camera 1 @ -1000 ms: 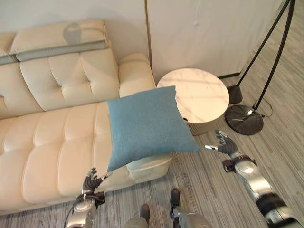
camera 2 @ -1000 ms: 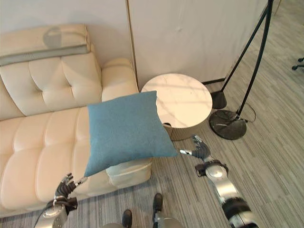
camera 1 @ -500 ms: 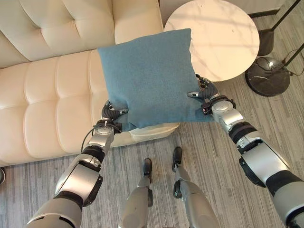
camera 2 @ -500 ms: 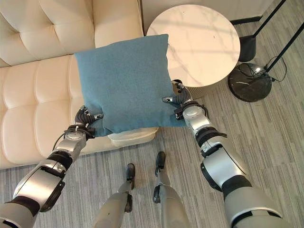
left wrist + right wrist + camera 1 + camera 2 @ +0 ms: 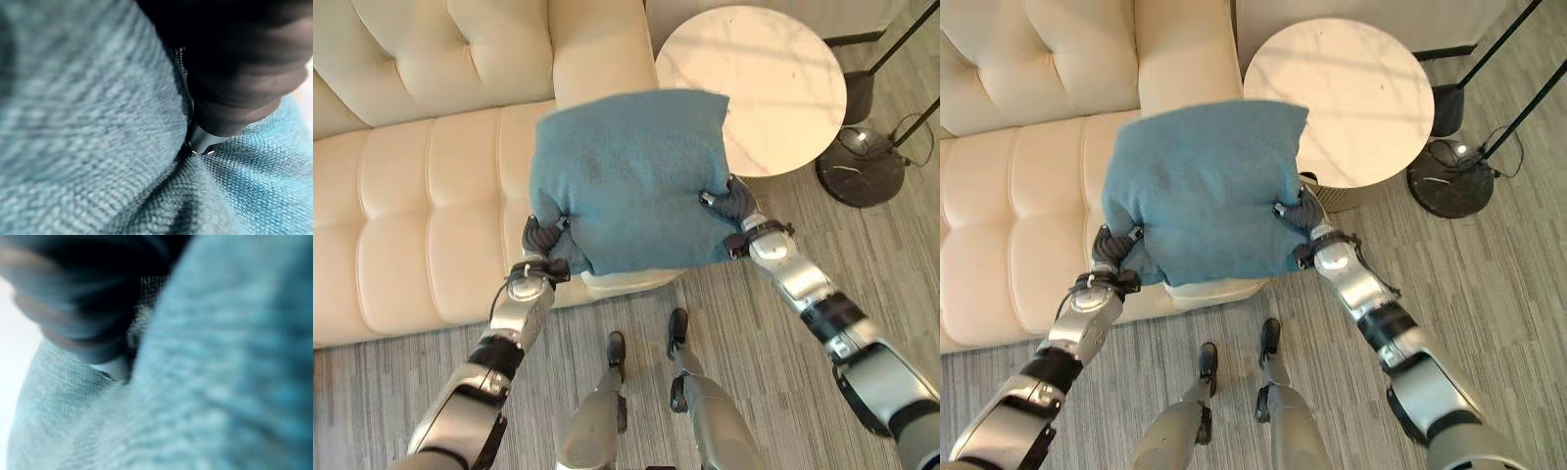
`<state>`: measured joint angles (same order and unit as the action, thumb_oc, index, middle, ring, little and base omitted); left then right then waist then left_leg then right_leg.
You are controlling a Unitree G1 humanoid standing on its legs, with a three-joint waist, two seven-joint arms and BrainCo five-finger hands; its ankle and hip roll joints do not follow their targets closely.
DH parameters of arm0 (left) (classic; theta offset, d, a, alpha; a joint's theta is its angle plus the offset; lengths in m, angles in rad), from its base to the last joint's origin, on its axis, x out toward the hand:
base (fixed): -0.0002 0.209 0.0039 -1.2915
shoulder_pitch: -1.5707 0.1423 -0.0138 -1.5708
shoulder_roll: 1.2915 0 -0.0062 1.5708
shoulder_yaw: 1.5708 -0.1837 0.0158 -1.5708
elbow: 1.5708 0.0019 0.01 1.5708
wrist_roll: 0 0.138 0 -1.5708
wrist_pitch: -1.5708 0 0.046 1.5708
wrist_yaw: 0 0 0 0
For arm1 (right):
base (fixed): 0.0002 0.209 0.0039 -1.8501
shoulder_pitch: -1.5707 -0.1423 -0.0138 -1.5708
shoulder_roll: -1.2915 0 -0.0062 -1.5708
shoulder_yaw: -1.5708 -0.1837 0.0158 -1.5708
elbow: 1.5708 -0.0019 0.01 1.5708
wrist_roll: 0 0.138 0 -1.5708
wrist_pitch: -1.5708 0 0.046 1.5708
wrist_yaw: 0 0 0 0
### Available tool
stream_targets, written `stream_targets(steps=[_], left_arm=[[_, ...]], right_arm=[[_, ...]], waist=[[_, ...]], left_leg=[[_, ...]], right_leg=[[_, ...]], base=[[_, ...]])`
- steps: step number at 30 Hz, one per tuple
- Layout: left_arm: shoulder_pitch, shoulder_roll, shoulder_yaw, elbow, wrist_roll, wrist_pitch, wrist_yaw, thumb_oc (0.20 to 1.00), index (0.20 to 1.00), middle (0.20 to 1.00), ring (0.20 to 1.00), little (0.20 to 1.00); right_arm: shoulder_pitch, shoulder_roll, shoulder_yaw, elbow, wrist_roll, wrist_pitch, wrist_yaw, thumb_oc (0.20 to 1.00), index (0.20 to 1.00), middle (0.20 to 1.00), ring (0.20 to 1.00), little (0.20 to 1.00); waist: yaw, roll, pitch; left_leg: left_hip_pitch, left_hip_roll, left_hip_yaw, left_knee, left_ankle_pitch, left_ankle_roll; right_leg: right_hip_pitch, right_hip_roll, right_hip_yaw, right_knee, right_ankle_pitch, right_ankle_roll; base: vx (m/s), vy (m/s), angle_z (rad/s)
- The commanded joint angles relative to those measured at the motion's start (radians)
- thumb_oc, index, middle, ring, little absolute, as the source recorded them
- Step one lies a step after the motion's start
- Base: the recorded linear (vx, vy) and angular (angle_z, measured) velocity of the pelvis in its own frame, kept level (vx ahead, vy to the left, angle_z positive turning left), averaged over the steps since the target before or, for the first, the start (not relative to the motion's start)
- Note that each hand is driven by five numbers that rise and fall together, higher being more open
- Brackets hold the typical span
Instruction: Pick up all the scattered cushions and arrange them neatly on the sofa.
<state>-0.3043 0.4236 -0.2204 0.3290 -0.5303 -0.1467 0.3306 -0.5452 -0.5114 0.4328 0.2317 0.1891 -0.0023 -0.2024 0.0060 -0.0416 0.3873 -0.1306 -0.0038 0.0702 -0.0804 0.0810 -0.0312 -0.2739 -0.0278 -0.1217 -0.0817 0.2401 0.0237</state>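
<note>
Blue cushion is up in the air over the front edge of the cream sofa, bunched between two hands; the left hand has its fingers curled into the lower left corner, fabric puckering round them. On the other side the right hand pinches the lower right edge; beyond sit the round marble table and the lamp base.

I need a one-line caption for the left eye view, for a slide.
Both hands, left hand and right hand, grip a blue cushion above the cream sofa, beside a round table.
</note>
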Motion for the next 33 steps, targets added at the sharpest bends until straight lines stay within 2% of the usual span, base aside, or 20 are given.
stream_targets(steps=[1,4,7,8,9,11,13,14,15,18,19,21,22,24,25,27,28,29,31,33], left_arm=[[-0.012,-0.073,-0.020,-0.126,0.091,-0.095,-0.077,0.200,0.200,0.200,0.200,0.200],[0.197,-0.060,0.060,-0.300,0.138,-0.071,-0.127,0.200,0.200,0.200,0.200,0.200],[0.317,-0.057,0.116,-0.411,0.169,-0.064,-0.149,0.200,0.200,0.200,0.200,0.200],[0.321,-0.057,0.116,-0.414,0.169,-0.062,-0.149,0.200,0.200,0.200,0.200,0.200],[0.344,-0.054,0.136,-0.458,0.180,-0.068,-0.147,0.200,0.200,0.200,0.200,0.200],[0.335,-0.035,0.137,-0.462,0.191,-0.071,-0.142,0.200,0.200,0.200,0.200,0.200],[0.334,-0.014,0.140,-0.475,0.211,-0.076,-0.149,0.200,0.200,0.200,0.200,0.200],[0.334,-0.013,0.140,-0.475,0.210,-0.076,-0.149,0.200,0.200,0.200,0.200,0.200],[0.338,-0.013,0.138,-0.472,0.202,-0.078,-0.151,0.200,0.200,0.200,0.200,0.200],[0.344,-0.014,0.137,-0.464,0.188,-0.071,-0.155,0.200,0.200,0.200,0.200,0.200],[0.352,-0.014,0.131,-0.464,0.176,-0.066,-0.152,0.200,0.200,0.200,0.200,0.200],[0.346,-0.006,0.141,-0.464,0.176,-0.067,-0.147,0.200,0.200,0.200,0.200,0.200],[0.347,-0.008,0.142,-0.474,0.173,-0.070,-0.144,0.200,0.200,0.200,0.200,0.200],[0.340,-0.019,0.137,-0.470,0.161,-0.073,-0.139,0.200,0.200,0.200,0.200,0.200],[0.332,-0.031,0.129,-0.464,0.151,-0.076,-0.139,0.200,0.200,0.200,0.200,0.200],[0.323,-0.043,0.113,-0.473,0.136,-0.079,-0.155,0.200,0.200,0.200,0.200,0.200],[0.322,-0.041,0.111,-0.483,0.138,-0.081,-0.165,0.200,0.200,0.200,0.200,0.200],[0.323,-0.043,0.106,-0.484,0.135,-0.080,-0.173,0.200,0.200,0.200,0.200,0.200],[0.319,-0.053,0.095,-0.490,0.125,-0.084,-0.182,0.200,0.200,0.200,0.200,0.200],[0.313,-0.060,0.077,-0.484,0.113,-0.084,-0.188,0.200,0.200,0.200,0.200,0.200]], right_arm=[[0.063,0.079,0.022,-0.160,-0.087,-0.166,0.086,0.200,0.200,0.200,0.200,0.200],[0.309,0.073,-0.103,-0.374,-0.045,-0.198,0.159,0.200,0.200,0.200,0.200,0.200],[0.438,0.089,-0.165,-0.486,-0.019,-0.218,0.191,0.200,0.200,0.200,0.200,0.200],[0.442,0.089,-0.165,-0.489,-0.019,-0.217,0.192,0.200,0.200,0.200,0.200,0.200],[0.468,0.105,-0.186,-0.524,-0.016,-0.227,0.200,0.200,0.200,0.200,0.200,0.200],[0.473,0.127,-0.191,-0.542,-0.008,-0.236,0.196,0.200,0.200,0.200,0.200,0.200],[0.496,0.136,-0.212,-0.557,0.000,-0.248,0.196,0.200,0.200,0.200,0.200,0.200],[0.496,0.137,-0.212,-0.557,0.000,-0.248,0.196,0.200,0.200,0.200,0.200,0.200],[0.509,0.140,-0.215,-0.558,0.004,-0.258,0.194,0.200,0.200,0.200,0.200,0.200],[0.511,0.138,-0.227,-0.545,-0.009,-0.251,0.185,0.200,0.200,0.200,0.200,0.200],[0.501,0.139,-0.231,-0.544,-0.009,-0.243,0.179,0.200,0.200,0.200,0.200,0.200],[0.475,0.133,-0.236,-0.536,0.012,-0.242,0.168,0.200,0.200,0.200,0.200,0.200],[0.450,0.132,-0.233,-0.543,0.040,-0.251,0.165,0.200,0.200,0.200,0.200,0.200],[0.433,0.123,-0.227,-0.533,0.041,-0.245,0.156,0.200,0.200,0.200,0.200,0.200],[0.416,0.112,-0.220,-0.524,0.034,-0.244,0.150,0.200,0.200,0.200,0.200,0.200],[0.399,0.092,-0.221,-0.522,0.020,-0.239,0.138,0.200,0.200,0.200,0.200,0.200],[0.406,0.087,-0.225,-0.533,0.023,-0.242,0.143,0.200,0.200,0.200,0.200,0.200],[0.411,0.085,-0.225,-0.538,0.024,-0.241,0.147,0.200,0.200,0.200,0.200,0.200],[0.427,0.072,-0.227,-0.543,0.014,-0.241,0.155,0.200,0.200,0.200,0.200,0.200],[0.434,0.067,-0.228,-0.541,0.009,-0.237,0.158,0.200,0.200,0.200,0.200,0.200]], waist=[[-0.018,0.002,-0.109],[-0.032,-0.003,-0.166],[-0.044,-0.016,-0.201],[-0.042,-0.016,-0.202],[-0.050,-0.033,-0.192],[-0.047,-0.048,-0.168],[-0.032,-0.052,-0.153],[-0.032,-0.052,-0.154],[-0.018,-0.045,-0.161],[0.002,-0.034,-0.188],[0.027,-0.033,-0.202],[0.053,-0.022,-0.207],[0.068,0.003,-0.185],[0.066,0.022,-0.174],[0.063,0.030,-0.159],[0.043,0.035,-0.149],[0.026,0.026,-0.151],[0.018,0.022,-0.156],[-0.014,0.009,-0.161],[-0.037,0.009,-0.168]], left_leg=[[0.031,-0.028,0.044,-0.001,-0.070,-0.014],[0.103,-0.028,0.054,0.008,-0.105,0.002],[0.132,-0.025,0.064,0.009,-0.120,0.012],[0.133,-0.024,0.066,0.008,-0.120,0.012],[0.128,-0.025,0.076,0.012,-0.118,0.020],[0.093,-0.012,0.085,0.045,-0.108,0.029],[0.048,0.008,0.083,0.081,-0.088,0.032],[0.046,0.008,0.083,0.081,-0.087,0.032],[0.019,0.023,0.070,0.086,-0.058,0.031],[-0.010,0.029,0.043,0.069,-0.017,0.023],[-0.052,0.022,0.022,0.058,0.029,0.007],[-0.113,0.016,0.012,0.048,0.067,-0.018],[-0.167,0.023,0.001,0.049,0.109,-0.049],[-0.190,0.026,-0.006,0.047,0.124,-0.066],[-0.198,0.020,-0.002,0.050,0.118,-0.070],[-0.194,0.012,0.022,0.099,0.075,-0.053],[-0.168,0.015,0.059,0.143,0.019,-0.036],[-0.154,0.020,0.078,0.165,-0.004,-0.032],[-0.090,0.043,0.144,0.230,-0.091,-0.031],[-0.029,0.076,0.193,0.243,-0.128,-0.033]], right_leg=[[0.081,-0.011,0.019,0.068,-0.202,0.099],[0.149,-0.011,0.034,0.059,-0.210,0.101],[0.159,0.000,0.058,0.051,-0.197,0.110],[0.160,0.000,0.060,0.051,-0.197,0.110],[0.132,0.003,0.083,0.079,-0.155,0.137],[0.087,0.012,0.104,0.138,-0.151,0.153],[0.088,0.022,0.112,0.248,-0.225,0.135],[0.087,0.022,0.112,0.248,-0.225,0.135],[0.129,0.024,0.119,0.362,-0.285,0.109],[0.185,0.031,0.148,0.445,-0.313,0.101],[0.260,0.029,0.158,0.371,-0.353,0.077],[0.316,0.039,0.154,0.227,-0.420,0.053],[0.296,0.056,0.149,0.171,-0.429,0.032],[0.272,0.064,0.138,0.171,-0.424,0.025],[0.257,0.061,0.124,0.165,-0.409,0.024],[0.227,0.037,0.076,0.150,-0.376,0.034],[0.209,0.012,0.048,0.144,-0.354,0.042],[0.198,0.003,0.033,0.136,-0.339,0.044],[0.194,-0.031,-0.026,0.113,-0.315,0.051],[0.200,-0.048,-0.083,0.101,-0.311,0.051]], base=[[0.11,0.070,-0.15],[0.10,0.091,-0.13],[0.01,0.060,-0.09],[-0.18,0.045,-0.27],[-0.16,0.014,-0.28],[-0.41,-0.038,-0.46],[-0.38,-0.053,-0.48],[-0.33,-0.074,-0.18],[-0.30,-0.090,0.01],[-0.25,-0.121,0.32],[-0.32,-0.202,0.48],[-0.39,-0.173,0.46],[-0.38,-0.136,0.17],[-0.35,-0.044,0.18],[-0.42,0.024,0.32],[-0.37,0.022,0.61],[-0.27,-0.006,0.92],[-0.22,-0.016,0.87],[-0.18,-0.025,0.82],[-0.11,0.007,1.21]])
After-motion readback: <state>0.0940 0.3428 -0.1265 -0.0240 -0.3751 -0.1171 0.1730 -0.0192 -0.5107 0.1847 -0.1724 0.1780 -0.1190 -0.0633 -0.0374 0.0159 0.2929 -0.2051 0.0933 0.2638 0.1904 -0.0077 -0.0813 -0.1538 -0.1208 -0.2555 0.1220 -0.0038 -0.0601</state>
